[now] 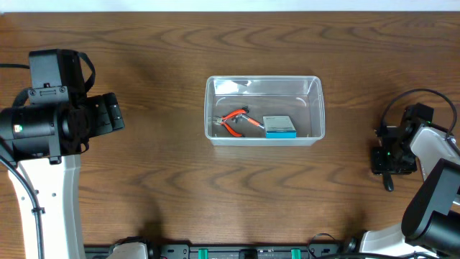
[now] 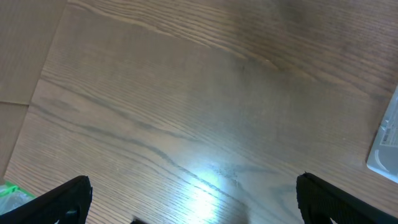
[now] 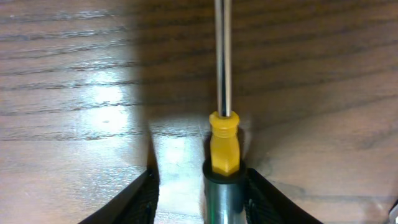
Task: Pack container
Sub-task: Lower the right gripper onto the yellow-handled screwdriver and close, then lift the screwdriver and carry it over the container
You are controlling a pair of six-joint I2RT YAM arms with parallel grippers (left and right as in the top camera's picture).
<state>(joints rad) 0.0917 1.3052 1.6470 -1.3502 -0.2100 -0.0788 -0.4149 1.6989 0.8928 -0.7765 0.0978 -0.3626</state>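
Note:
The clear plastic container (image 1: 264, 78) stands at the table's middle; its rim also shows at the right edge of the left wrist view (image 2: 387, 140). Inside it lie orange-handled pliers (image 1: 233, 121) and a small blue-and-white box (image 1: 279, 126). My left gripper (image 1: 115, 115) is open and empty over bare wood (image 2: 193, 186), well left of the container. My right gripper (image 1: 388, 162) is at the far right, low over the table. Its jaws (image 3: 199, 177) are open around a screwdriver (image 3: 222, 140) with a yellow collar and steel shaft. The handle touches the right finger, and a gap remains on the left.
The wooden table (image 1: 158, 187) runs across the whole view. A small green object (image 2: 9, 193) shows at the bottom left corner of the left wrist view. The arm bases stand along the front edge.

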